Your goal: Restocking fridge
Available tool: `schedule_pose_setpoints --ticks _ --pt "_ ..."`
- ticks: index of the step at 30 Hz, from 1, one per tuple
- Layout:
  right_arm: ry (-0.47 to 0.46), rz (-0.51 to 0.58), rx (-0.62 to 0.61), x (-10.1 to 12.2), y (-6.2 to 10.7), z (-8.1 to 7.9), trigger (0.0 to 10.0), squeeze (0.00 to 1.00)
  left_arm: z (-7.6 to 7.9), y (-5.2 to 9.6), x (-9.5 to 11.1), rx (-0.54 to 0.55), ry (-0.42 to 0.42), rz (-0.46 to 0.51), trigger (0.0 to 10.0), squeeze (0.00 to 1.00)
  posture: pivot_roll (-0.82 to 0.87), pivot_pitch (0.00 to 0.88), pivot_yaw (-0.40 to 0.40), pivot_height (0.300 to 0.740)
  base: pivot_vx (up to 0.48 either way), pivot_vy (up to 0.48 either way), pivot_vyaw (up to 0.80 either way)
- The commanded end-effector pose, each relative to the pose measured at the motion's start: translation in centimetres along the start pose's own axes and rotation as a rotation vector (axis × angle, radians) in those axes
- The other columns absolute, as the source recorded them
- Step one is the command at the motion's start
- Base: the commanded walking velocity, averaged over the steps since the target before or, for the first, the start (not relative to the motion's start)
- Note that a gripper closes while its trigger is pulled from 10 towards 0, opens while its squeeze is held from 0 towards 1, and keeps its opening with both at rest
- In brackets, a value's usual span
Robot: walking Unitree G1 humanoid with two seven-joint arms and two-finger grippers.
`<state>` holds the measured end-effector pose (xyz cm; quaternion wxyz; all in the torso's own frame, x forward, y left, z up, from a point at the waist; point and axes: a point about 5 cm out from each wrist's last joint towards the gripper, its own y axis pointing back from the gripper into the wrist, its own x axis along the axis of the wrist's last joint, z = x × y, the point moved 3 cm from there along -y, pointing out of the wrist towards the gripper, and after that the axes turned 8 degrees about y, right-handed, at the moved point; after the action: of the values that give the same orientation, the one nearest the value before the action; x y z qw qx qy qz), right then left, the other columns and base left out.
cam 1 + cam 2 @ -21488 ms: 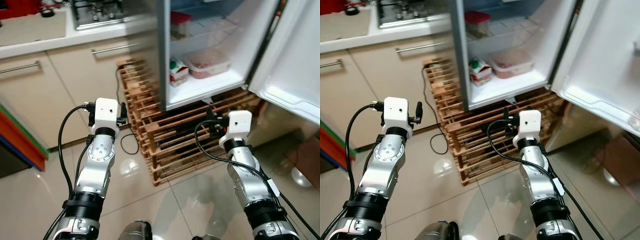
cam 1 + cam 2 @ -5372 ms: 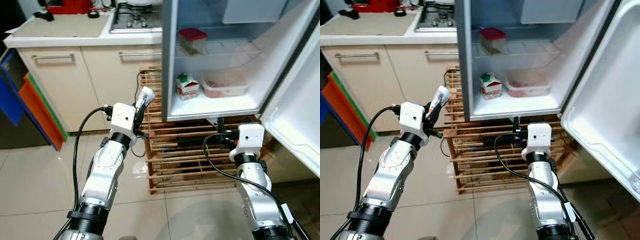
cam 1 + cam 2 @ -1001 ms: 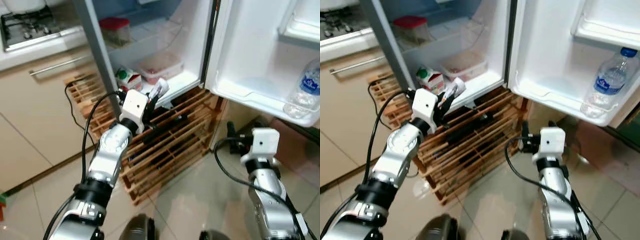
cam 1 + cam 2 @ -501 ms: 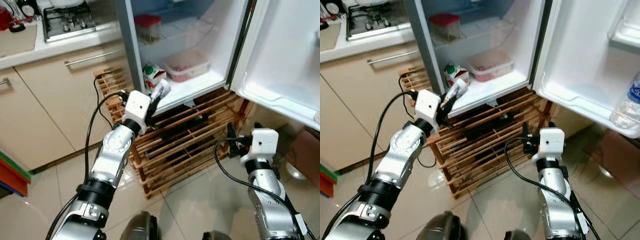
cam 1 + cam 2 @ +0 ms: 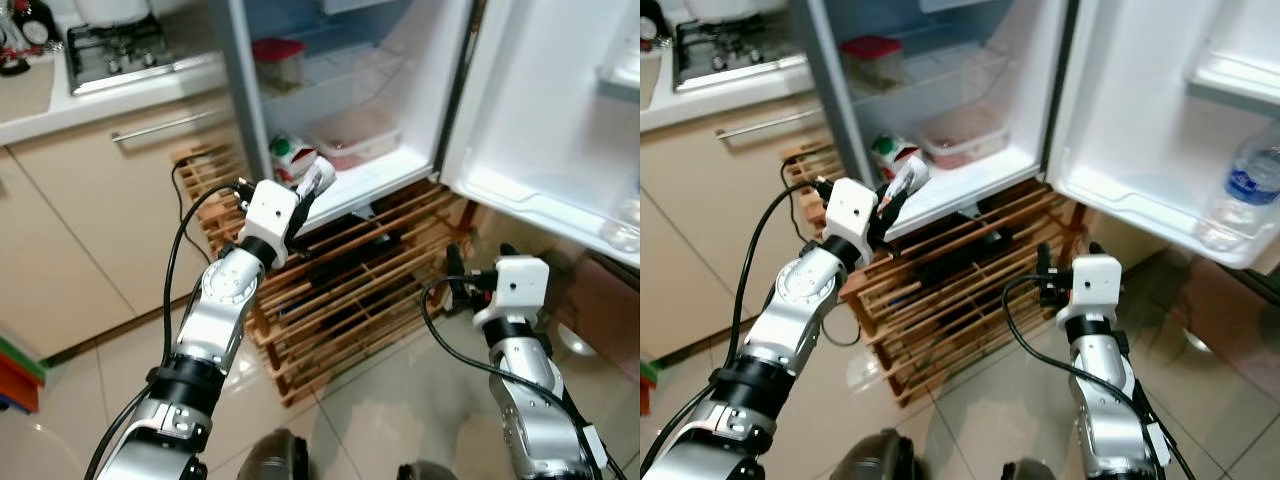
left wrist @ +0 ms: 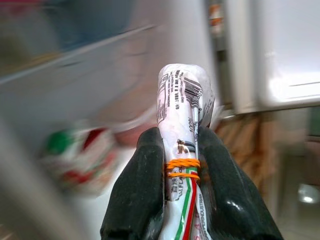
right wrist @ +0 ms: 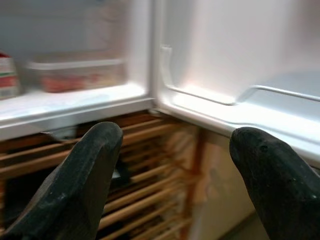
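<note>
1. Left gripper (image 6: 182, 150) clamped on a rolled white packet (image 6: 182, 107), orange rubber band round it, green and red stripes on the wrap.
2. Packet held up in front of the open fridge (image 5: 420, 90), just beside the front edge of its bottom shelf (image 5: 385, 170), tip pointing toward the clear tub.
3. Carton sits at the left of the bottom shelf; clear tub (image 5: 355, 133) with pinkish contents to its right.
4. Red-lid box (image 5: 278, 60) on the wire shelf above.
5. Right gripper (image 7: 175, 165) spread wide, empty, low in front of the wooden rack (image 5: 350, 290) under the fridge.
6. Fridge door (image 5: 1160, 110) swung open to the right; water bottle (image 5: 1232, 195) stands in its lower door bin.
7. Hob (image 5: 125, 45) on the counter left of the fridge, cabinets below.
</note>
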<state>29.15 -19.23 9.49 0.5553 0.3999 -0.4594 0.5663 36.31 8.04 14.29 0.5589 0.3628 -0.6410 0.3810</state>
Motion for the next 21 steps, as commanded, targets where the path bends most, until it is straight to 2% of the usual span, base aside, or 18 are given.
schedule_pose_setpoints --ticks 1,7,13,17,21 --pt "-0.009 0.01 0.001 0.27 -0.2 -0.25 10.0 0.0 -0.88 -0.23 0.51 0.021 -0.022 0.004 10.0 0.0 0.08 0.037 0.068 0.69 0.431 0.0 0.0" --pt "-0.012 0.013 0.006 0.36 -0.22 -0.44 10.0 0.0 -1.22 -0.22 0.53 0.048 -0.015 0.006 10.0 0.0 0.08 0.038 0.07 0.69 0.418 -0.129 0.0" --pt "-0.011 0.005 0.021 0.34 -0.21 -0.75 10.0 0.0 -1.67 -0.2 0.45 0.07 0.002 0.003 10.0 0.0 0.08 0.038 0.065 0.69 0.0 0.0 0.0" --pt "-0.007 -0.026 0.033 0.01 -0.29 -0.98 10.0 0.0 -1.44 -0.25 0.41 0.07 0.006 0.003 10.0 0.0 0.08 0.042 0.063 0.672 0.0 0.0 0.0" --pt "-0.001 0.002 0.012 0.31 -0.14 -0.71 10.0 0.0 -1.4 -0.2 0.36 0.069 -0.001 -0.001 10.0 0.0 0.08 0.047 0.065 0.662 0.0 0.0 0.0"
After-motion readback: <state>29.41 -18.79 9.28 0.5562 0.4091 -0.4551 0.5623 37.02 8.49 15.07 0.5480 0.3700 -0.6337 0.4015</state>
